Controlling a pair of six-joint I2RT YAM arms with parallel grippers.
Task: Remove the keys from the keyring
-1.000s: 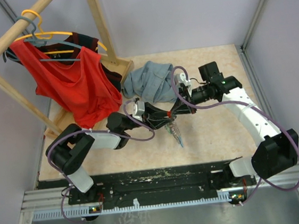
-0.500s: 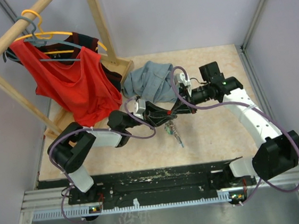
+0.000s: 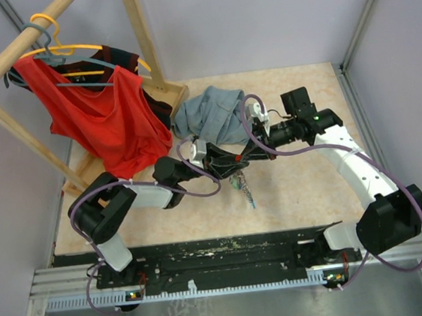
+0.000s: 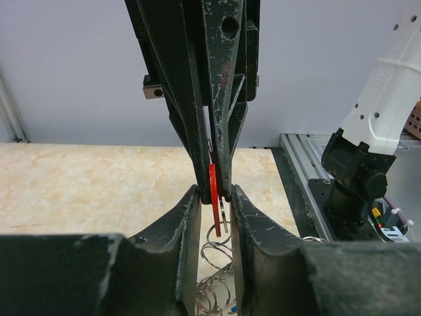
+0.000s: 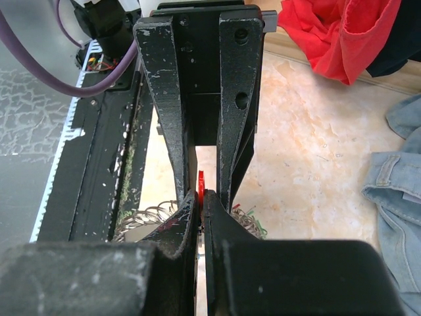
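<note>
Right tool [image 5: 201,197] was clamped shut on 1 red key [image 4: 214,212], held in the air above the tabletop [image 3: 305,193]. Left tool [image 4: 215,195] met it tip to tip, its jaws a narrow gap apart, straddling that key and the right tips. Keyring [image 3: 242,186] and its silvery coils [image 4: 214,276] hung just beneath. Beyond lay a grey-blue garment [image 3: 210,116].

Left gripper [image 4: 215,192] parted, right gripper [image 5: 200,197] pinched shut (tips meeting)

2 claws [image 3: 224,164] [image 3: 243,157], perhaps 1 red key [image 4: 214,197]
</note>
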